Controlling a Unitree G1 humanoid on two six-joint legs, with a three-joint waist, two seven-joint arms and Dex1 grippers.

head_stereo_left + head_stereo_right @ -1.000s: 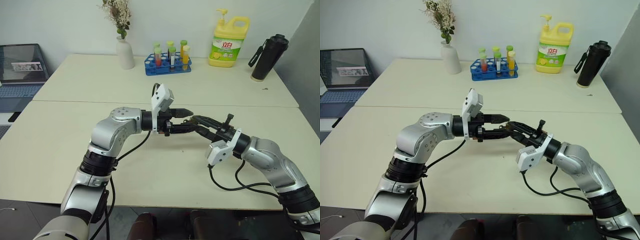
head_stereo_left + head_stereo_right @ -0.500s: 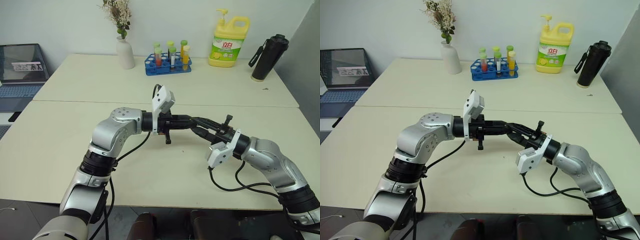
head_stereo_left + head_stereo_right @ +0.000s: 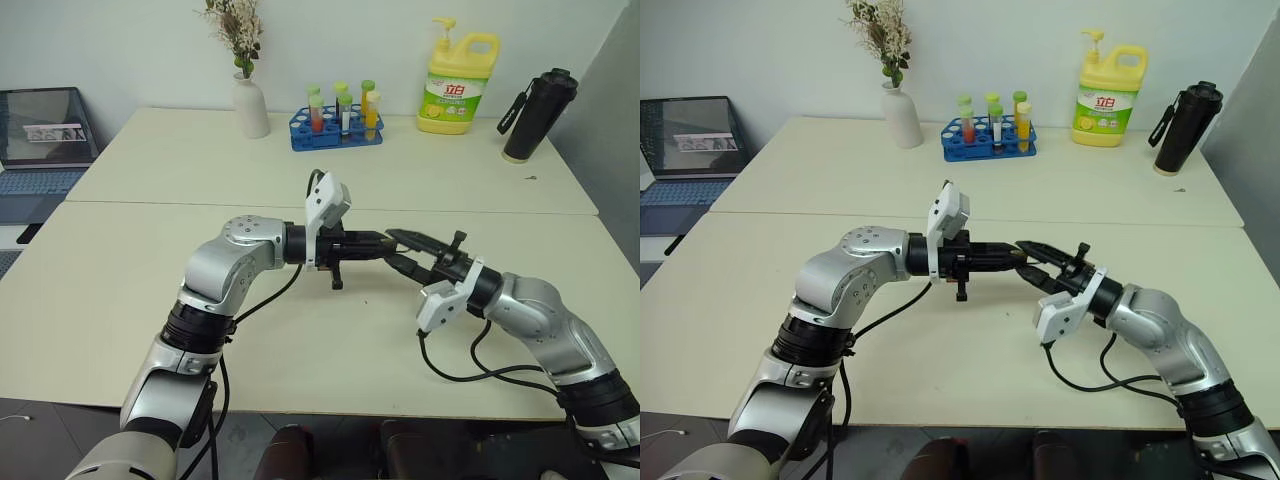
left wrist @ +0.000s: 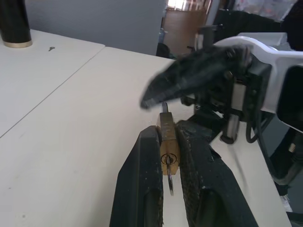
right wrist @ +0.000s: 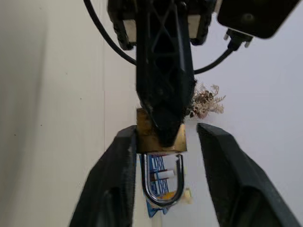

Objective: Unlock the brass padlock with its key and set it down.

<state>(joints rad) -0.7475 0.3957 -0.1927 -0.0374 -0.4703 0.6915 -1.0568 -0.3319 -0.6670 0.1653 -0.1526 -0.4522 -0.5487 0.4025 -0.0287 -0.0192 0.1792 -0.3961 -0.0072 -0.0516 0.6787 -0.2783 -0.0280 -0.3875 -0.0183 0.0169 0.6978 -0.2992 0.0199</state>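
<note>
The brass padlock (image 4: 168,142) is held in the air above the table, pinched between the two black fingers of my left gripper (image 3: 384,243), which is shut on its gold body. A small silvery key (image 4: 169,182) sticks out of its keyhole. In the right wrist view the thin shackle (image 5: 163,191) hangs free below the body. My right gripper (image 3: 402,250) meets the left one tip to tip. It is open, its fingers (image 5: 222,175) standing on either side of the padlock with a gap on one side.
Along the far table stand a white vase of dried flowers (image 3: 250,105), a blue rack of test tubes (image 3: 340,125), a yellow detergent bottle (image 3: 455,85) and a black flask (image 3: 535,115). A laptop (image 3: 40,135) sits at the far left. Bare tabletop (image 3: 330,350) lies under both grippers.
My left gripper, open a second ago, has closed on the padlock. In the last half second my right gripper's fingers have spread apart. Neither arm has shifted.
</note>
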